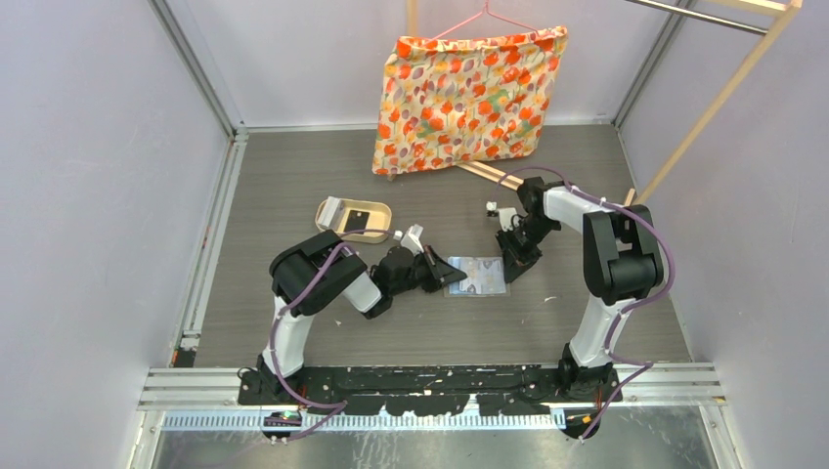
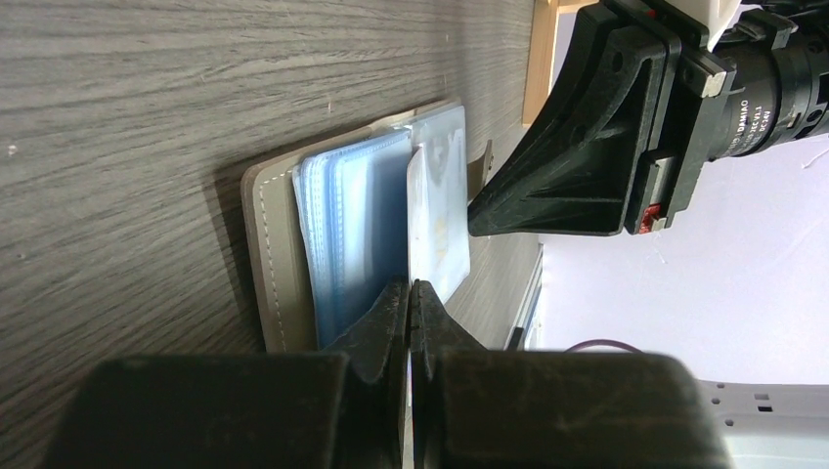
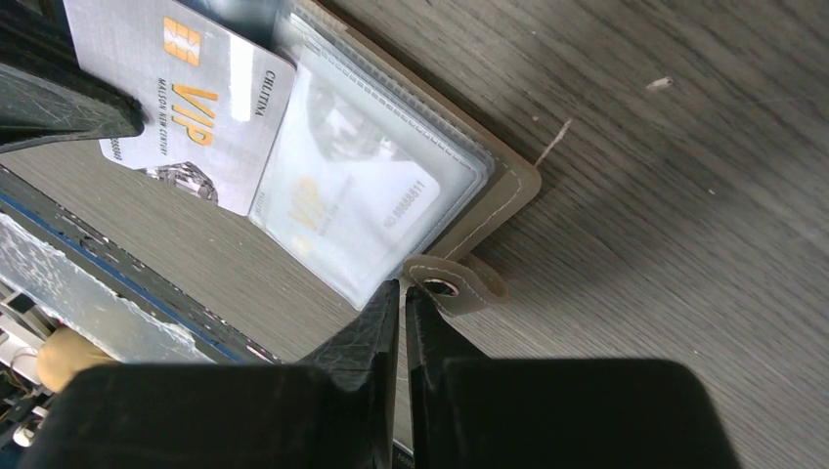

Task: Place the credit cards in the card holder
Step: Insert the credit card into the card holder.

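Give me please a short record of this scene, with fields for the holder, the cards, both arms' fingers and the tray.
card holder: open, lying flat
silver card: at the clear pocket edge, not fully in
left fingers: shut on the silver card
right fingers: shut at the pocket's corner; grip unclear
tray: holds a black card

The holder (image 1: 479, 276) lies open on the table (image 1: 293, 166), between the two pairs of fingers. The left fingers (image 2: 386, 322) are at its left edge. The right fingers (image 3: 376, 322) are at its right edge, just beside the tab (image 3: 455, 283). One card (image 3: 196, 107) sits between the left fingers and reaches over the holder to a pocket's edge. Behind the left fingers, a little to their left, stands a tray (image 1: 332, 223) with a second card (image 1: 357, 219) in it. Well behind both pairs hangs a flowered cloth.
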Robot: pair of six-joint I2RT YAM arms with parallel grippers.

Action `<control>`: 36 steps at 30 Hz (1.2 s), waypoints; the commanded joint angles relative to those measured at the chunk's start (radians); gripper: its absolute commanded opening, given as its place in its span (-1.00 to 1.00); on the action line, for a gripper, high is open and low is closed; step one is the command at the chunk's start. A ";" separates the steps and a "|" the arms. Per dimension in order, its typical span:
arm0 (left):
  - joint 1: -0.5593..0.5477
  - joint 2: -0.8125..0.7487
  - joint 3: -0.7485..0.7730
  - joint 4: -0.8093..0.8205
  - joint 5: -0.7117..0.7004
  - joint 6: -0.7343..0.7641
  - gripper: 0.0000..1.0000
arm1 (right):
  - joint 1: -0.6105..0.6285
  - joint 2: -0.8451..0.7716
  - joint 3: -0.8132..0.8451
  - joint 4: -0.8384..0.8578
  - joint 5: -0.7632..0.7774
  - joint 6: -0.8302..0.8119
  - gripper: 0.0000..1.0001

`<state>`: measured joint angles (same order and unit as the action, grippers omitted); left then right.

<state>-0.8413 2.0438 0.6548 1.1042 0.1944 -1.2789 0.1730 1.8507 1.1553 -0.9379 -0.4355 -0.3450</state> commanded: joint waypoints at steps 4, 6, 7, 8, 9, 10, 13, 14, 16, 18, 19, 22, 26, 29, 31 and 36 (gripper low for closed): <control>-0.009 0.034 0.024 0.019 -0.007 -0.007 -1.00 | 0.011 0.004 0.035 -0.015 0.010 0.003 -0.76; -0.009 0.040 0.029 0.016 -0.009 -0.007 -0.99 | 0.012 0.003 0.037 -0.016 0.008 0.003 -0.76; -0.010 0.043 0.033 0.012 -0.009 -0.006 -0.99 | 0.012 0.002 0.037 -0.016 0.009 0.002 -0.76; -0.010 0.045 0.036 0.010 -0.010 -0.006 -0.99 | 0.012 0.002 0.037 -0.017 0.009 0.002 -0.76; -0.010 0.048 0.039 0.010 -0.012 -0.003 -0.99 | 0.013 0.002 0.038 -0.019 0.009 0.003 -0.76; -0.010 0.051 0.041 0.008 -0.015 0.002 -0.99 | 0.013 0.000 0.038 -0.018 0.009 0.003 -0.76; -0.011 0.049 0.050 -0.023 -0.027 0.023 -0.99 | 0.013 -0.002 0.038 -0.018 0.007 0.001 -0.76; -0.012 0.047 0.053 -0.036 -0.030 0.032 -0.99 | 0.015 -0.002 0.038 -0.017 0.005 0.002 -0.76; -0.015 0.046 0.057 -0.052 -0.034 0.045 -0.99 | 0.015 -0.005 0.038 -0.020 0.004 0.002 -0.76; -0.019 0.051 0.058 -0.053 -0.036 0.050 -0.99 | 0.015 -0.005 0.040 -0.020 0.003 0.002 -0.76; -0.022 0.053 0.060 -0.053 -0.037 0.050 -0.99 | 0.016 -0.005 0.040 -0.020 0.002 0.001 -0.76; -0.033 0.055 0.059 -0.053 -0.054 0.051 -0.99 | 0.016 -0.007 0.039 -0.019 0.000 0.003 -0.76; -0.051 0.049 0.053 -0.053 -0.093 0.063 -0.99 | 0.021 -0.005 0.038 -0.019 0.001 0.003 -0.76; -0.067 0.049 0.052 -0.053 -0.121 0.064 -0.99 | 0.023 -0.004 0.037 -0.020 0.000 0.004 -0.76; -0.079 0.050 0.053 -0.054 -0.143 0.068 -0.99 | 0.025 0.000 0.035 -0.020 0.000 0.004 -0.76; -0.102 0.064 0.056 -0.055 -0.187 0.062 -0.99 | 0.026 0.001 0.034 -0.020 -0.001 0.005 -0.76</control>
<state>-0.9188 2.0777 0.7055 1.0946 0.0692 -1.2564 0.1909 1.8549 1.1633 -0.9440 -0.4332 -0.3431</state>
